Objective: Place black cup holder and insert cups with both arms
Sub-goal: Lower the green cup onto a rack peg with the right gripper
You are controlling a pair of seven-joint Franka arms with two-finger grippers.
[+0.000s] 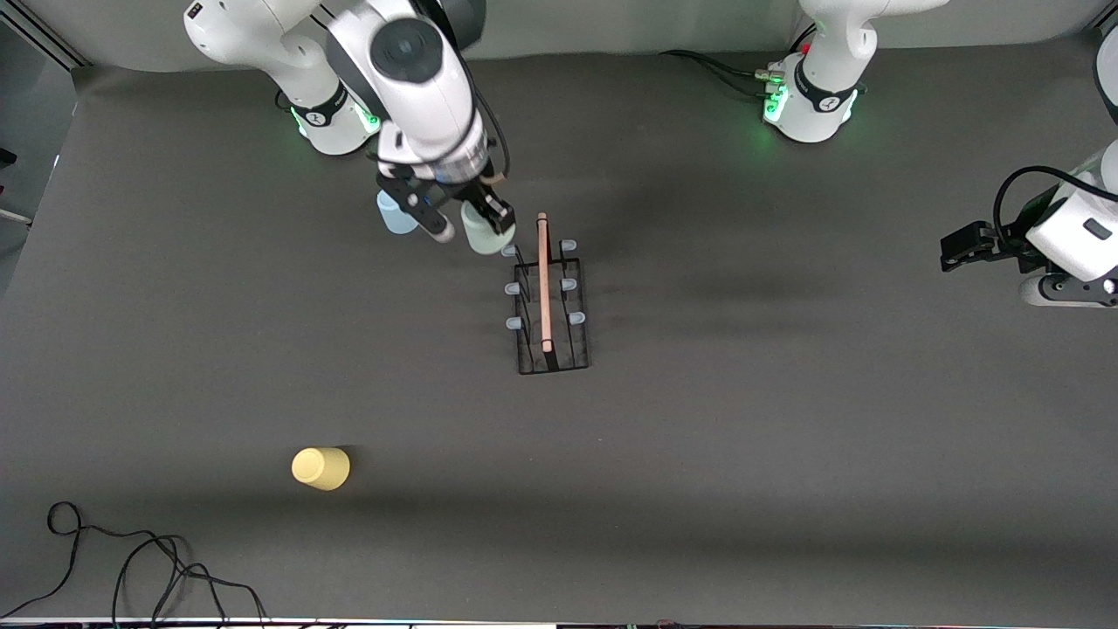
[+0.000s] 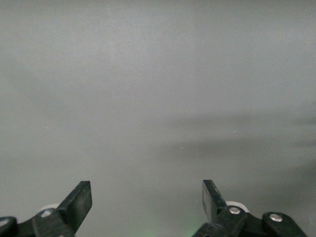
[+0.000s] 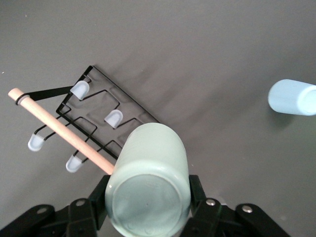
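Black wire rack (image 1: 552,307) stands mid-worktop (image 1: 786,454), likely light and stiff. The right tool (image 3: 148,197) pinches the mint cup (image 3: 148,182) by its sides over the rack's peg end; thin plastic looks slippery. The left tool (image 2: 147,202) waits, spread, at its worktop end.

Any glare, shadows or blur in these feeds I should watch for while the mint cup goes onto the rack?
Front view: even light, soft shadows, green base lights, no glare on the black cup holder. Right wrist view: the mint cup in the right gripper hides some pegs. Left wrist view: the left gripper, open, over bare grey table with faint shadow bands.
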